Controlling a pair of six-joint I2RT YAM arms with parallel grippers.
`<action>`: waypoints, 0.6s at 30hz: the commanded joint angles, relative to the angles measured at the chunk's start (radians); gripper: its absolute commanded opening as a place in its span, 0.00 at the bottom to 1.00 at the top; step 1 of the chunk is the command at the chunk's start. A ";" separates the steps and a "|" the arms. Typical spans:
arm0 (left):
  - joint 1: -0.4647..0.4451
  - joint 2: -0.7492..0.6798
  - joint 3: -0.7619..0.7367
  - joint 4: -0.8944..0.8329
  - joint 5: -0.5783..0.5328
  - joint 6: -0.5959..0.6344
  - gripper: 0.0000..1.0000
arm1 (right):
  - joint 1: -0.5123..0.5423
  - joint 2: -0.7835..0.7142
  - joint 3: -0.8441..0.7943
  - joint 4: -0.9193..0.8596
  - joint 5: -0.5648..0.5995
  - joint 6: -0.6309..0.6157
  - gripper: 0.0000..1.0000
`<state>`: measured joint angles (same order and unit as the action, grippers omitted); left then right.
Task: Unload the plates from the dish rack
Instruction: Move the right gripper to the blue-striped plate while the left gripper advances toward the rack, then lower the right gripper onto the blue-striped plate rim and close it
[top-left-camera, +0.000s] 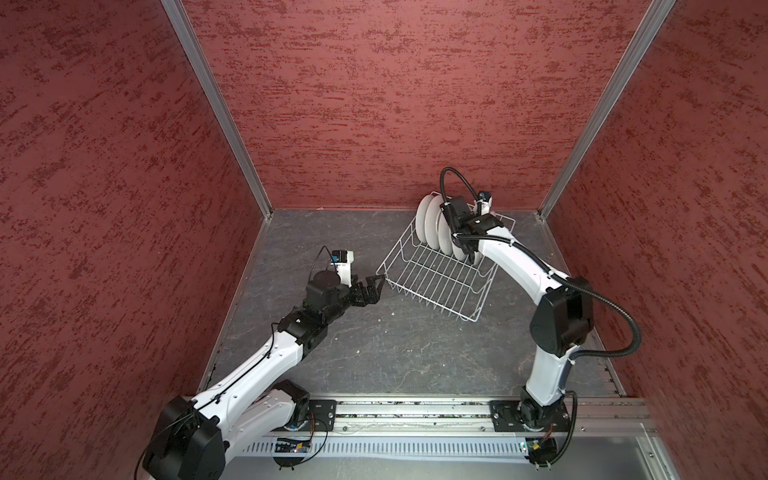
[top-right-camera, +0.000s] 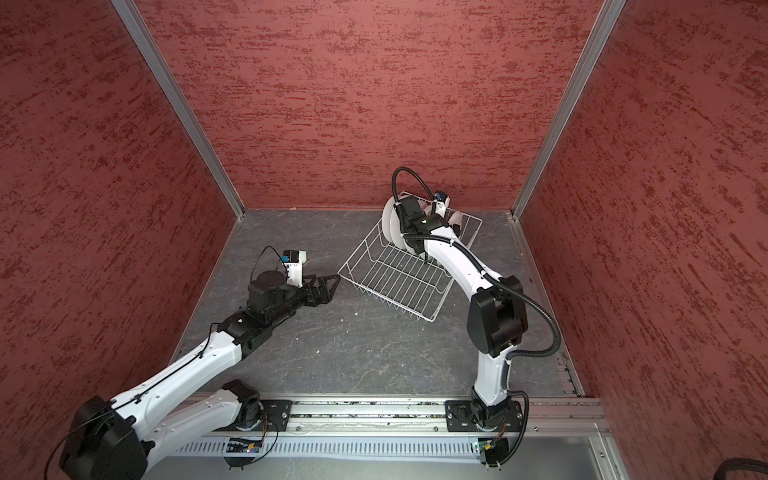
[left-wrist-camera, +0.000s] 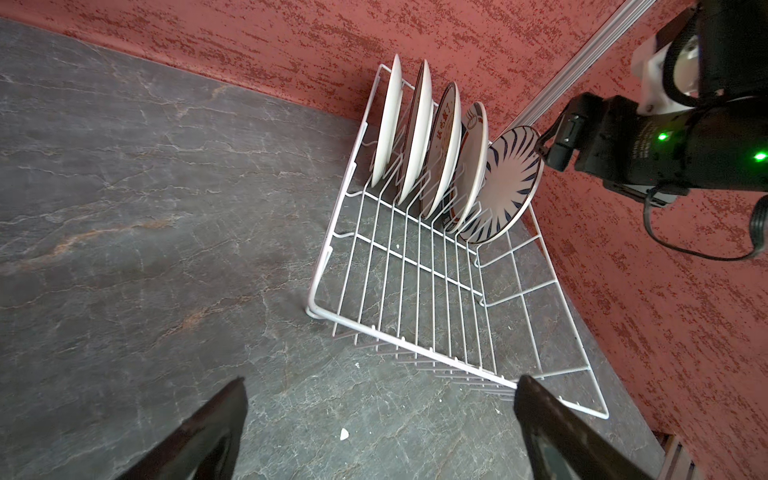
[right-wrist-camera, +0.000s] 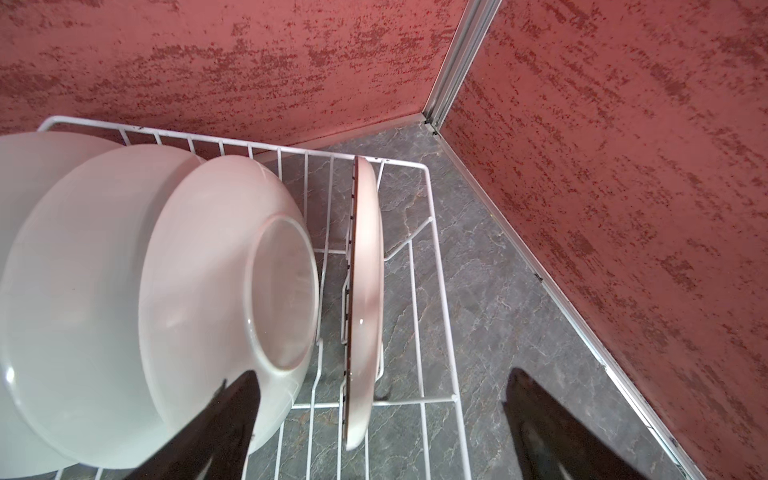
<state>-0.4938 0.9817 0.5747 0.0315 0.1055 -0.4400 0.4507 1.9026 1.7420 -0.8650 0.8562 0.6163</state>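
Several white plates (top-left-camera: 428, 222) stand on edge in a row at the far end of the white wire dish rack (top-left-camera: 424, 298), seen in both top views (top-right-camera: 390, 226). In the left wrist view the nearest plate (left-wrist-camera: 505, 183) shows black radial stripes. My right gripper (right-wrist-camera: 380, 386) is open above the rack, its jaws on either side of the end plate (right-wrist-camera: 368, 270) without touching it. The other plates' white backs (right-wrist-camera: 166, 291) lie beside one finger. My left gripper (top-left-camera: 376, 286) hangs open and empty just short of the rack's near left corner (left-wrist-camera: 415, 347).
The rack sits askew near the back right corner, close to the red back wall (top-left-camera: 395, 104) and a metal corner post (top-left-camera: 582, 137). Dark stone tabletop (top-left-camera: 374, 353) stretches in front. A small white crumb (left-wrist-camera: 344, 434) lies between my left fingers.
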 joint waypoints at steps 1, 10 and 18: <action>-0.007 0.003 0.013 -0.036 0.024 -0.016 0.99 | 0.006 0.032 0.035 0.000 0.032 0.040 0.90; -0.008 0.027 0.035 -0.047 0.058 -0.024 0.98 | -0.001 0.096 0.034 0.023 0.083 0.038 0.81; -0.008 0.037 0.036 -0.056 0.063 -0.035 0.98 | -0.015 0.092 0.009 0.042 0.092 0.058 0.72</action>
<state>-0.4950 1.0122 0.5900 -0.0105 0.1570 -0.4667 0.4412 2.0029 1.7447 -0.8482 0.9035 0.6403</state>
